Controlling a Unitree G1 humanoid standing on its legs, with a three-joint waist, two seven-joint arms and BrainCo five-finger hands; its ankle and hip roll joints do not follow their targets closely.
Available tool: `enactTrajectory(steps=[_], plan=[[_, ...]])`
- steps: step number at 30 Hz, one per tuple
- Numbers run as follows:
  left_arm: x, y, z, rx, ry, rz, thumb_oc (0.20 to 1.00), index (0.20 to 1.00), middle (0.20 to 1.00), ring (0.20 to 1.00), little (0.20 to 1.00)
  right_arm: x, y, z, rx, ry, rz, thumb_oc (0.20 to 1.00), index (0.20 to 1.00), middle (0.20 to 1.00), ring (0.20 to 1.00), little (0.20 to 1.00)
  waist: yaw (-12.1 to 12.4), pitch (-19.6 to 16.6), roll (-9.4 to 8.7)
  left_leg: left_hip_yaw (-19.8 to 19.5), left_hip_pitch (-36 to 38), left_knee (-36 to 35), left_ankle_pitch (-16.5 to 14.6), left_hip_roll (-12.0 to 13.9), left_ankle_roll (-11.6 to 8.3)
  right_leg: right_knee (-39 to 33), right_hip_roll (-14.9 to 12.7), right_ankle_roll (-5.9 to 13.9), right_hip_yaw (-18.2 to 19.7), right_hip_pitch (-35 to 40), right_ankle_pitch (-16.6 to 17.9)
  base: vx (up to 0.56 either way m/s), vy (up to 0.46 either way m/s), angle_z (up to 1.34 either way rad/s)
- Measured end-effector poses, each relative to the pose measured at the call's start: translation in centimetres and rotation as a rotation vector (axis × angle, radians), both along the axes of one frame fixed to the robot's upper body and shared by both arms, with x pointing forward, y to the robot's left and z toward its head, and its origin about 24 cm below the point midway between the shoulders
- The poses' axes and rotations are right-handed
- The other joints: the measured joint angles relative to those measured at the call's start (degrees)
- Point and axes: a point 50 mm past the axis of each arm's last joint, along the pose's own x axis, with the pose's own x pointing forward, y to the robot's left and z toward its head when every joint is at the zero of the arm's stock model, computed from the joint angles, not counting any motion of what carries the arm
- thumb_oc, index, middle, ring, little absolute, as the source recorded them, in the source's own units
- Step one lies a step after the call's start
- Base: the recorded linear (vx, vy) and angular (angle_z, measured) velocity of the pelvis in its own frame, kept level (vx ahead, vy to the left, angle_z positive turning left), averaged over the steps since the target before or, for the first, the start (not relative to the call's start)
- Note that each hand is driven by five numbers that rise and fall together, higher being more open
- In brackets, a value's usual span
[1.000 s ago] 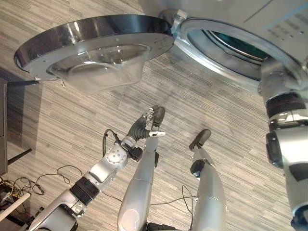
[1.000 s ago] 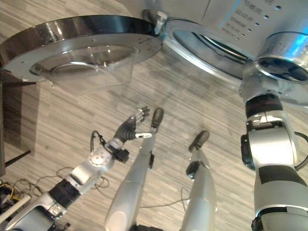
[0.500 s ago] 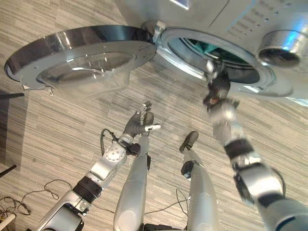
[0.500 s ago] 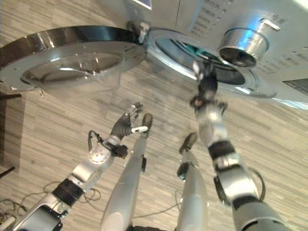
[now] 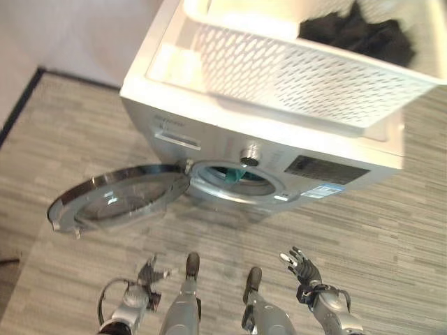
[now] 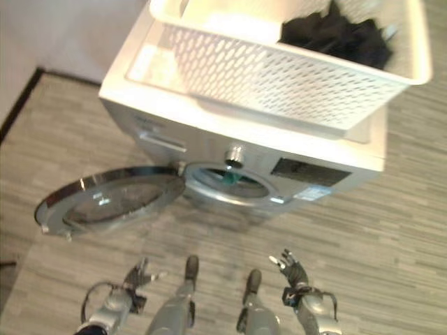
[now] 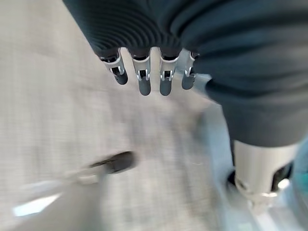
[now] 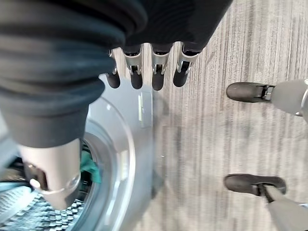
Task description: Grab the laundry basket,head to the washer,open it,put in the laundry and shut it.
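On top of the washer sits the white laundry basket, its perforated wall facing the robot, with dark laundry heaped in its far right corner. Below the control knob, the round door hangs wide open, swung out to the left over the wood-look floor. Inside the drum opening a bit of teal cloth shows. Near the bottom left, the left hand is well above the floor, fingers straight and released, holding nothing. Near the bottom right, the right hand is raised in front of the washer, fingers spread loosely, also empty. Both hands are well apart from the basket.
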Motion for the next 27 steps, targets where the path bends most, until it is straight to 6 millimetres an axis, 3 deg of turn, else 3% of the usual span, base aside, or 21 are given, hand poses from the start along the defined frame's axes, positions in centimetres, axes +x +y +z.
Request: enactTrajectory(steps=[3, 5, 6, 8, 12, 18, 20, 21, 24, 27], plan=[[-2.4, -0.5, -1.3, -0.022, 0.082, 0.082, 1.000, 1.000, 1.000, 1.000, 1.000, -0.1, -1.1, 0.2, -0.002, -0.007, -0.058, 1.000, 1.000, 1.000, 1.000, 1.000, -1.0, -1.0, 0.87, 1.0, 2.6, 0.0, -0.4, 0.8, -0.27, 0.0, 0.3, -0.27, 1.2, 2.0, -0.1, 0.03, 0.035, -0.20], [-5.1, -0.3, -2.3, -0.029, 0.179, 0.194, 1.000, 1.000, 1.000, 1.000, 1.000, 0.0, -1.7, 0.6, 0.012, -0.037, -0.119, 1.000, 1.000, 1.000, 1.000, 1.000, -1.7, -2.2, 1.01, 2.3, 6.1, -0.1, -1.4, 1.0, -0.40, -0.1, 0.5, -0.47, 2.6, 4.7, -0.4, 0.02, 0.022, -0.42], [-7.3, -0.1, -2.7, -0.022, 0.227, 0.226, 1.000, 1.000, 1.000, 1.000, 1.000, 0.1, -2.7, 1.8, -0.004, -0.093, -0.138, 1.000, 1.000, 1.000, 1.000, 1.000, -2.1, -5.5, 1.44, 3.6, 7.5, -0.4, -2.1, 1.3, -0.46, -0.4, 0.5, -0.34, 3.6, 5.4, -1.0, 0.03, 0.017, -0.39], [-8.7, 0.1, -2.8, -0.019, 0.255, 0.256, 1.000, 1.000, 1.000, 1.000, 1.000, 0.3, -4.2, 3.4, -0.035, -0.173, -0.197, 1.000, 1.000, 1.000, 1.000, 1.000, -2.2, -7.8, 2.05, 4.5, 9.0, -0.4, -2.5, 1.5, -0.52, -0.5, 0.7, -0.30, 4.3, 6.3, -1.2, 0.06, 0.022, -0.26], [-8.5, -0.2, -2.9, -0.022, 0.252, 0.251, 1.000, 1.000, 1.000, 1.000, 1.000, 1.1, -6.4, 7.3, -0.105, -0.351, -0.250, 1.000, 1.000, 1.000, 1.000, 1.000, -3.8, -10.3, 3.01, 4.5, 10.1, -0.4, -2.9, 1.5, -0.84, -0.5, 0.6, -0.16, 4.5, 7.5, -1.4, 0.06, 0.007, -0.01], [-7.6, -1.0, -2.8, -0.042, 0.225, 0.217, 1.000, 1.000, 1.000, 1.000, 1.000, 1.2, -9.8, 15.2, -0.242, -0.688, -0.398, 1.000, 1.000, 1.000, 1.000, 1.000, -5.1, -10.7, 3.29, 4.4, 11.8, -0.4, -3.1, 1.4, -0.45, -0.5, 0.6, -0.04, 4.6, 9.2, -1.3, 0.03, 0.001, -0.01], [-7.6, -1.1, -2.8, -0.045, 0.226, 0.217, 1.000, 1.000, 1.000, 1.000, 1.000, 1.2, -10.7, 17.0, -0.299, -0.743, -0.400, 1.000, 1.000, 1.000, 1.000, 1.000, -5.2, -10.9, 3.24, 4.4, 11.8, -0.4, -3.2, 1.4, -0.38, -0.5, 0.5, -0.03, 4.8, 9.2, -1.3, 0.02, -0.007, -0.04], [-7.2, -1.2, -2.8, -0.049, 0.213, 0.213, 1.000, 1.000, 1.000, 1.000, 1.000, 1.9, -11.5, 19.5, -0.394, -0.814, -0.379, 1.000, 1.000, 1.000, 1.000, 1.000, -5.2, -10.9, 3.26, 4.5, 11.9, -0.4, -3.1, 1.4, -0.36, -0.5, 0.5, 0.03, 5.0, 9.1, -1.2, 0.00, 0.000, 0.00], [-7.4, -1.5, -2.9, -0.060, 0.220, 0.207, 1.000, 1.000, 1.000, 1.000, 1.000, 2.8, -12.0, 22.7, -0.494, -0.912, -0.342, 1.000, 1.000, 1.000, 1.000, 1.000, -4.9, -10.8, 3.01, 4.7, 12.5, -0.4, -3.1, 1.4, -0.34, -0.5, 0.6, 0.01, 5.4, 9.5, -1.2, 0.01, -0.006, -0.04], [-7.9, -1.7, -3.0, -0.073, 0.240, 0.181, 1.000, 1.000, 1.000, 1.000, 1.000, 5.7, -11.8, 29.7, -0.712, -1.088, -0.211, 1.000, 1.000, 1.000, 1.000, 1.000, -4.5, -10.9, 3.20, 5.4, 13.5, -0.4, -3.1, 1.4, -0.28, -0.5, 0.5, 0.05, 5.8, 10.2, -1.2, 0.00, -0.005, -0.10]])
